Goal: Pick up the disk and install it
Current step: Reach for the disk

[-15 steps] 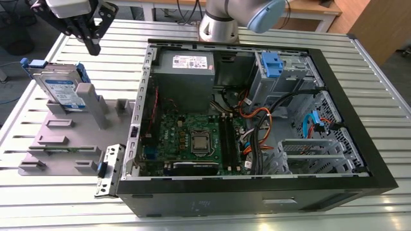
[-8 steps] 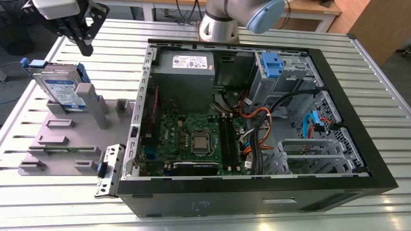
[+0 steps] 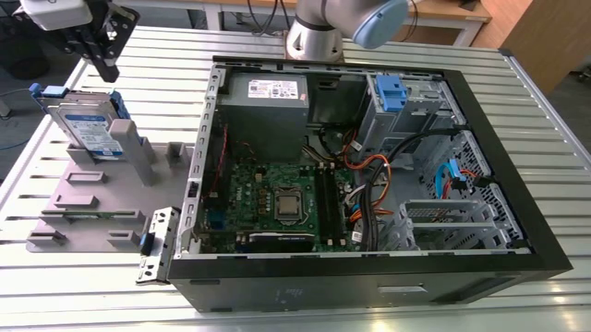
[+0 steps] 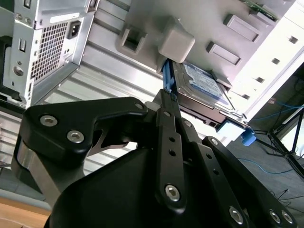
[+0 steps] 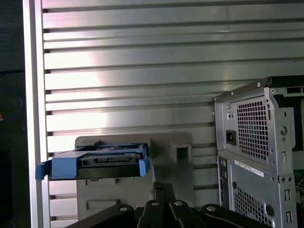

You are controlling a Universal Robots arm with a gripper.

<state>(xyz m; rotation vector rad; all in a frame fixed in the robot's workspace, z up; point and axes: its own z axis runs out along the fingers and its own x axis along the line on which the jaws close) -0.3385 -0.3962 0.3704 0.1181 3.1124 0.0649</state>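
Exterior view: the disk (image 3: 88, 128) stands in the grey holder (image 3: 83, 187) on the slatted table (image 3: 305, 315), on the exterior view's left of the open computer case (image 3: 369, 266). The gripper (image 3: 109, 75) hangs just above it, its fingers pressed together and holding nothing. I judge the task is at its start: the disk is not picked up and not installed. The disk stands upright on one edge with its label face turned toward the near side of the table, and its long axis runs left to right, toward the case.

Second wrist view: the closed gripper (image 4: 166, 97) points at the blue bracket end of the disk (image 4: 204, 83).

First wrist view: the disk (image 5: 97, 161) is seen edge-on beyond the gripper (image 5: 161, 187).
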